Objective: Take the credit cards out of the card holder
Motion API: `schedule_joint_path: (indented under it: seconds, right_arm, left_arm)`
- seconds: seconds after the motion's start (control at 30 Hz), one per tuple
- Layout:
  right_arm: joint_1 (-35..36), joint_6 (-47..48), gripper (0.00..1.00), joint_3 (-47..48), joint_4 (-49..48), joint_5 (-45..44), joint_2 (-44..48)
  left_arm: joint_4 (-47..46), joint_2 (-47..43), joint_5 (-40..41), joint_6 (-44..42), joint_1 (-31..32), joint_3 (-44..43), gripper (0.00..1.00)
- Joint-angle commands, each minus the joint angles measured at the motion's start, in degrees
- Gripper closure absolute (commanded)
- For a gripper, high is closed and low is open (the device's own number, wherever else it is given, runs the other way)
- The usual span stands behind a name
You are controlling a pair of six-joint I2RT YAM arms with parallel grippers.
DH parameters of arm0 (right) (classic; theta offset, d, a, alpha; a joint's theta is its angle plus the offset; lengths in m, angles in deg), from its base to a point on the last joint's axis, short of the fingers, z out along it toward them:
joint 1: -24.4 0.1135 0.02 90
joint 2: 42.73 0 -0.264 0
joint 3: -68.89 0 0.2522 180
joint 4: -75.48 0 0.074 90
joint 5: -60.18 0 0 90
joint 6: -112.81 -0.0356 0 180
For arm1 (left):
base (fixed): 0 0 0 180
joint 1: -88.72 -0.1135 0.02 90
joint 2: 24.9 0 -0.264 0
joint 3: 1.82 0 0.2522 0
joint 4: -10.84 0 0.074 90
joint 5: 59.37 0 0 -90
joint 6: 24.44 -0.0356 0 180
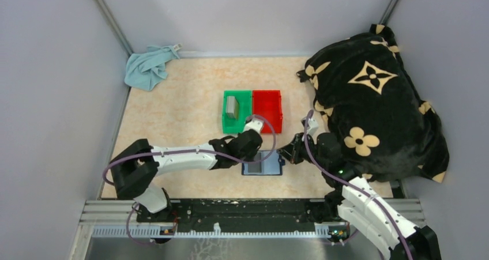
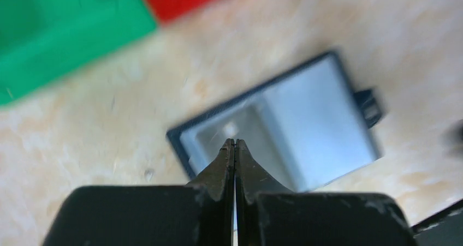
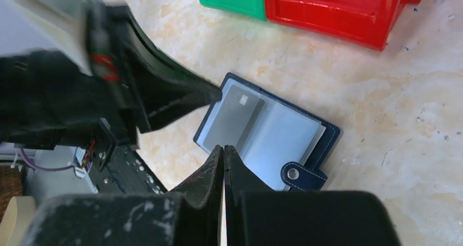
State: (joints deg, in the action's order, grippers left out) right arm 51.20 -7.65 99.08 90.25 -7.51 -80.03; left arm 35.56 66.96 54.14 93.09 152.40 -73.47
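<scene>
The navy card holder [image 1: 263,168] lies open on the table between my two grippers, its snap tab [image 3: 303,174] pointing right. A grey credit card [image 3: 233,118] sits in its left pocket; the right pocket looks pale and glossy. My left gripper [image 2: 235,141] is shut with nothing in it, its tips over the left page of the card holder [image 2: 306,115]. My right gripper [image 3: 224,147] is also shut and holds nothing, hovering above the card holder's [image 3: 273,134] far right corner. A thick grey block [image 1: 232,106] stands in the green bin [image 1: 237,95].
A red bin [image 1: 268,107] adjoins the green bin just behind the card holder. A black flower-patterned blanket [image 1: 372,93] is heaped at the right, close to my right arm. A light blue cloth [image 1: 149,67] lies in the far left corner.
</scene>
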Motion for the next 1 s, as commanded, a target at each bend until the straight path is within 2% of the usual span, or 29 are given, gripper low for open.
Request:
schedule_joint_path:
  seconds: [0.0,0.13,0.33,0.37,0.5,0.57,0.73,0.97]
  right_arm:
    - [-0.5,2.9,1.0,1.7,2.7,-1.9,3.2]
    - [-0.3,3.3,1.0,1.9,4.4,-0.7,3.8]
    - [1.6,0.9,1.0,-0.1,-0.7,-0.3,0.1]
    - [2.2,-0.1,1.0,-0.7,-2.5,-0.2,-0.9]
    - [2.8,-7.4,1.0,-5.2,-15.0,3.1,-7.1]
    - [3.4,-9.1,1.0,-7.0,-19.8,2.9,-10.0]
    - [4.1,-6.0,1.0,-6.7,-21.3,1.0,-16.1]
    - [4.1,-5.0,1.0,-7.9,-22.3,-0.1,-19.5]
  left_arm:
    - [-10.9,-7.0,-5.2,5.7,-0.7,13.0,1.0]
    - [-15.1,-14.6,-8.1,9.4,-0.7,22.1,1.0]
    - [-19.5,-18.6,-11.7,13.8,-0.7,29.0,0.98]
    - [-20.7,-19.2,-12.5,14.1,-0.7,29.6,0.95]
    - [-24.5,-20.2,-13.5,15.1,-0.7,31.2,0.71]
    - [-24.5,-19.8,-13.5,15.4,-0.8,31.2,0.68]
    - [-25.7,-19.5,-13.4,17.8,-1.2,32.5,0.67]
    - [-29.7,-17.8,-19.4,19.5,-4.8,33.8,0.68]
